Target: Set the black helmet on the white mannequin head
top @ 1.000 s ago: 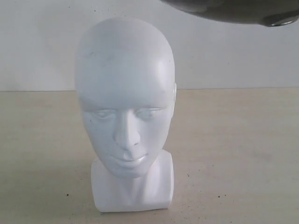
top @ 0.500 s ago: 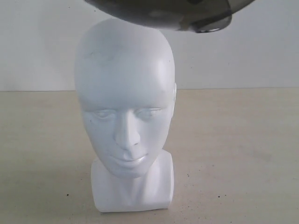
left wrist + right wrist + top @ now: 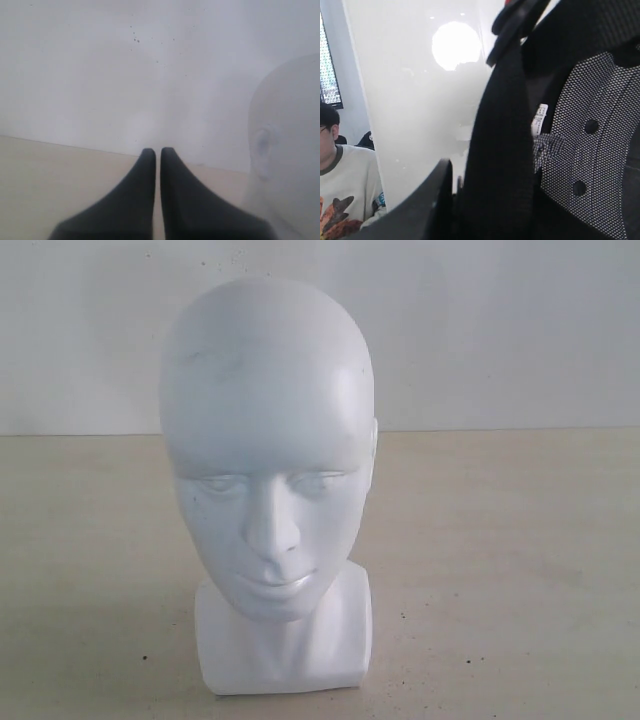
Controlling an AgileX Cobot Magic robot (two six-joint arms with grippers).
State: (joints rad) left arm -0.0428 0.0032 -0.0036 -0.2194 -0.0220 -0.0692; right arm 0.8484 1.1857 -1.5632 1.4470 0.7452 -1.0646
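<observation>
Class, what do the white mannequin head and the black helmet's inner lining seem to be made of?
The white mannequin head: probably moulded plastic, smooth semi-gloss; soft highlights on forehead. Lining of the black helmet: seemingly woven mesh fabric, matte; fine dotted weave, studs.

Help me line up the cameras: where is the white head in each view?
Exterior: head stands at centre, facing the camera.
Left wrist: its side, ear showing, at that picture's right edge, past the tool.
Right wrist: not in it; the helmet interior fills the picture's right half.
Shared landmark: the line where table meets wall, in exterior and left wrist views only.
</observation>
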